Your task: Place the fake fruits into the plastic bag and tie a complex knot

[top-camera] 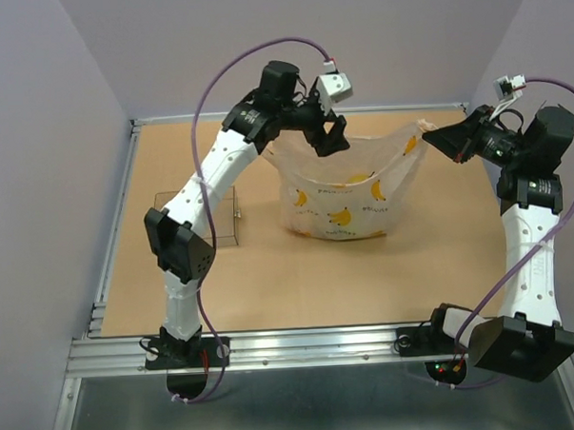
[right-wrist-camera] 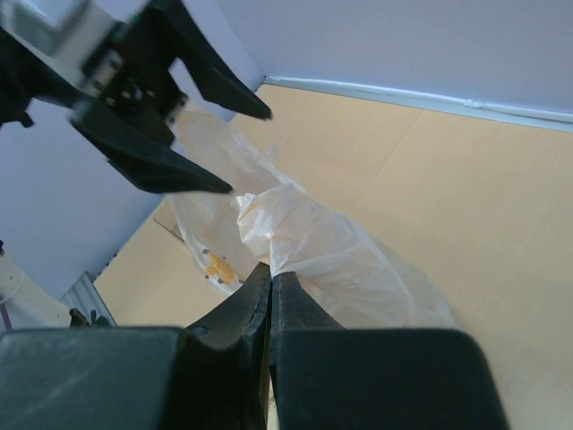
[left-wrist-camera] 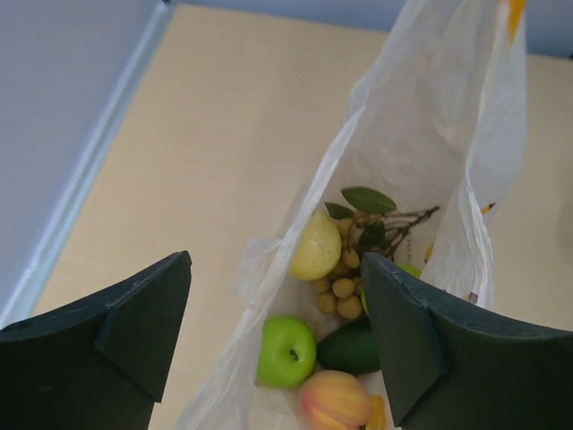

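The plastic bag (top-camera: pixel 348 188) with banana prints stands at the middle back of the table, its mouth stretched sideways. My right gripper (top-camera: pixel 434 137) is shut on the bag's right top corner; in the right wrist view the jaws (right-wrist-camera: pixel 271 269) pinch a bunched fold of the plastic bag (right-wrist-camera: pixel 313 251). My left gripper (top-camera: pixel 329 132) hangs open over the bag's left end. In the left wrist view the bag's rim (left-wrist-camera: pixel 358 152) runs between the wide-apart fingers, touching neither. The fake fruits (left-wrist-camera: pixel 286 351) lie inside: a green apple, a yellow one, a cluster of small tan balls, a dark green piece and a peach.
A clear rigid tray (top-camera: pixel 216 218) stands left of the bag, beside my left arm's elbow. The table's metal rail (top-camera: pixel 274 344) runs along the near edge and walls close in the back and sides. The open left gripper (right-wrist-camera: pixel 250 152) shows at the upper left of the right wrist view.
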`<state>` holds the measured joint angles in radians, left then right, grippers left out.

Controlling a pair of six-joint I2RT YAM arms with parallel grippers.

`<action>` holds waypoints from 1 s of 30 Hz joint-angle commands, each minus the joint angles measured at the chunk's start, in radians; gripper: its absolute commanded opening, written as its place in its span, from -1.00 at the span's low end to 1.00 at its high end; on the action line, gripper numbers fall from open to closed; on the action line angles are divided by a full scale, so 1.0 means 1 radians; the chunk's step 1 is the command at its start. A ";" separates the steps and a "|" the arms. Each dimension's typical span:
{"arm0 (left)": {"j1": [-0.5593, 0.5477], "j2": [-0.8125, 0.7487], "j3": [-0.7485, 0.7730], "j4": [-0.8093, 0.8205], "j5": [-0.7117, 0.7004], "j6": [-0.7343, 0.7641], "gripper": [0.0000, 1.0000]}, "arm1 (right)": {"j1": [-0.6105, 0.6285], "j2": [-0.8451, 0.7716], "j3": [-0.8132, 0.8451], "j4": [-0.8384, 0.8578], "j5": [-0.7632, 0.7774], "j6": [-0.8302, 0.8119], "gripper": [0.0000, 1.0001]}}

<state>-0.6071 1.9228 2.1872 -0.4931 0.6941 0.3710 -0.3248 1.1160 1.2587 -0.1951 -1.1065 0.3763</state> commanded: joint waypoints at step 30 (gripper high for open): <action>-0.082 0.004 -0.021 -0.334 0.232 0.154 -1.00 | 0.007 -0.002 -0.090 -0.006 0.137 -0.154 -0.99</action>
<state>-0.6666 2.0026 2.1845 -0.7982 0.8951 0.5060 -0.3244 1.1229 1.1896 -0.2211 -1.0115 0.2573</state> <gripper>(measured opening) 0.023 0.013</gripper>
